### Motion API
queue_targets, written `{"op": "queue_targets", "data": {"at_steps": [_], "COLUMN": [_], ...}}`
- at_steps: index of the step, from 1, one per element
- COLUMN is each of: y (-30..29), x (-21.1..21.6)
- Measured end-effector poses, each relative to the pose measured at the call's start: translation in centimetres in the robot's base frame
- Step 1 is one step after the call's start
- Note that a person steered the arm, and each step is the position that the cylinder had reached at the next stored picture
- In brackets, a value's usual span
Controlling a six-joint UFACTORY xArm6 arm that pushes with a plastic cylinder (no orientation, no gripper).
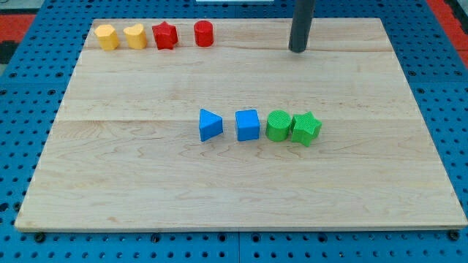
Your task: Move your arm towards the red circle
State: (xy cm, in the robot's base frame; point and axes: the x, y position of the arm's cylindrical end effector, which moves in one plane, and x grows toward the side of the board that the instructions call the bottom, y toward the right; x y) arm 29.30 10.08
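The red circle (204,33), a short red cylinder, stands near the top edge of the wooden board (146,190), left of centre. My tip (297,50) rests on the board near the top edge, well to the right of the red circle, with open board between them. A red star (165,35) sits just left of the red circle.
A yellow hexagon (107,36) and a yellow heart (134,36) lie at the top left. Mid-board is a row: blue triangle (210,125), blue cube (248,125), green circle (278,126), green star (306,128). Blue pegboard surrounds the board.
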Motion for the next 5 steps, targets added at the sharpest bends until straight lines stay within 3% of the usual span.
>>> {"op": "queue_targets", "data": {"at_steps": [1, 3, 4, 5], "y": [-7.5, -21.0, -17.7, -8.6], "x": [0.3, 5.3, 4.0, -0.5]}}
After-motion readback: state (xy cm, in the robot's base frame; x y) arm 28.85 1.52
